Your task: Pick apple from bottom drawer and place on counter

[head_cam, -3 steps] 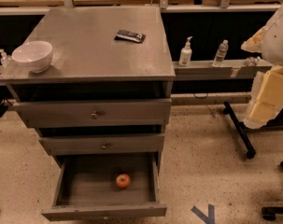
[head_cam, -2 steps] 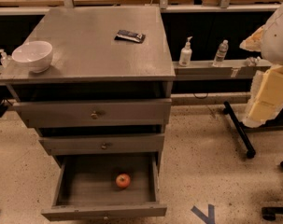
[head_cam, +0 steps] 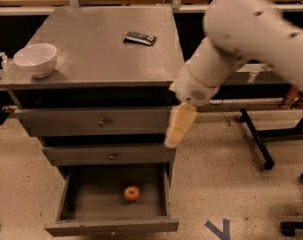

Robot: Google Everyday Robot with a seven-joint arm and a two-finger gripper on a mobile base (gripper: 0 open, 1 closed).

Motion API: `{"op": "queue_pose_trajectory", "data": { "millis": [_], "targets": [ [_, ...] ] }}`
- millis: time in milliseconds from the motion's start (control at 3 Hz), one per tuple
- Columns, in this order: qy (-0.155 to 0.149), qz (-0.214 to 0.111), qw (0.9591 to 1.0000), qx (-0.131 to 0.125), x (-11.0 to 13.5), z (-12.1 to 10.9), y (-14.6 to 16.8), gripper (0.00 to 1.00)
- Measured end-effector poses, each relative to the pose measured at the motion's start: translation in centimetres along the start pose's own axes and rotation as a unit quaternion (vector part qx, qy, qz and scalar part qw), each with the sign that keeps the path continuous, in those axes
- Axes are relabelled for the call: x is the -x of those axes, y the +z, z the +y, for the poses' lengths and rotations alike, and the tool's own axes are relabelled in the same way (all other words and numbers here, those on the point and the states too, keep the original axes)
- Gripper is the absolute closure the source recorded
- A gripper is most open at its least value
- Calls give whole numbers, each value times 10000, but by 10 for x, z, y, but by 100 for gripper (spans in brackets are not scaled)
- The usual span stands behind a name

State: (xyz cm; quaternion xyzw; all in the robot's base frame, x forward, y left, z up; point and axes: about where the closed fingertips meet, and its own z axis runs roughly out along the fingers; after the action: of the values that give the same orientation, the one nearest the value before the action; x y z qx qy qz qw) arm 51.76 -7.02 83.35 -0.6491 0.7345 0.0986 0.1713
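The apple, small, red with an orange patch, lies on the floor of the open bottom drawer, near its middle. The two shallower drawers above it are closed. The counter is the grey flat top of the cabinet. My white arm reaches in from the upper right. The gripper, cream-coloured, hangs pointing down in front of the cabinet's right edge, level with the top drawers and well above and to the right of the apple. It holds nothing that I can see.
A white bowl stands at the counter's left front corner. A dark flat packet lies towards its back right. A black stand's legs cross the floor at right. Blue tape marks the floor near the drawer.
My arm has swung left from the right edge of the view to the cabinet's right front, bringing the gripper down beside the upper drawers. Apple and drawer have not moved.
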Motion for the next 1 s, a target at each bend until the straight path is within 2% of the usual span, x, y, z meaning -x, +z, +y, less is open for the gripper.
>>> {"op": "queue_pose_trajectory", "data": {
  "millis": [333, 667, 1000],
  "targets": [
    [137, -247, 9996, -10, 7, -18, 45, 0],
    [140, -279, 9995, -32, 7, -19, 45, 0],
    [314, -765, 9966, -7, -5, -20, 86, 0]
  ]
}}
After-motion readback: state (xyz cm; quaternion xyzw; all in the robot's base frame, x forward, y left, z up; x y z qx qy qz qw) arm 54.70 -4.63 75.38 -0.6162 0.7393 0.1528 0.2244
